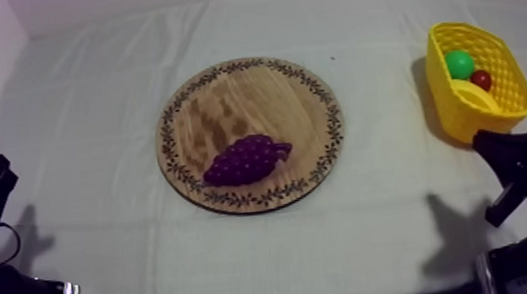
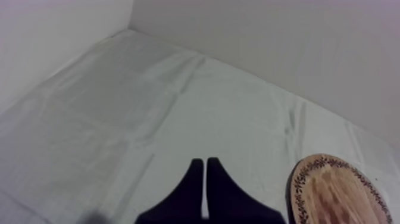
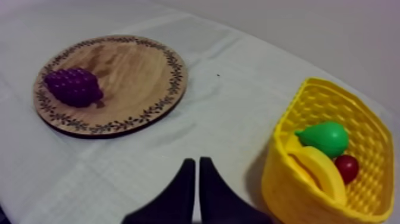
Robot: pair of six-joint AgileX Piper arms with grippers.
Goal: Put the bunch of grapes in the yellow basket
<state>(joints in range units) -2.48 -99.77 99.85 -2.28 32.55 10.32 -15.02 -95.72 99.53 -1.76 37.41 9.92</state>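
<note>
Currently the grapes (image 1: 246, 159) lie near six o'clock on the board (image 1: 228, 102), with the basket (image 1: 474, 120) off at its three o'clock and the left gripper (image 2: 205, 164) and right gripper (image 3: 197, 162) both pressed together.

Grapes (image 1: 246, 158) are purple, board (image 1: 228, 102) tan with dark leafy rim, basket (image 1: 451, 107) yellow, pear (image 1: 459, 63) green.

A grey-white cloth (image 1: 87, 145) covers the desk (image 1: 391, 238), creased in faint lines and folds. Plain pale walls (image 2: 268, 42) close it in at the back and left, meeting in a corner. The light is soft and even; only dim shadows lie on the cloth.
</note>
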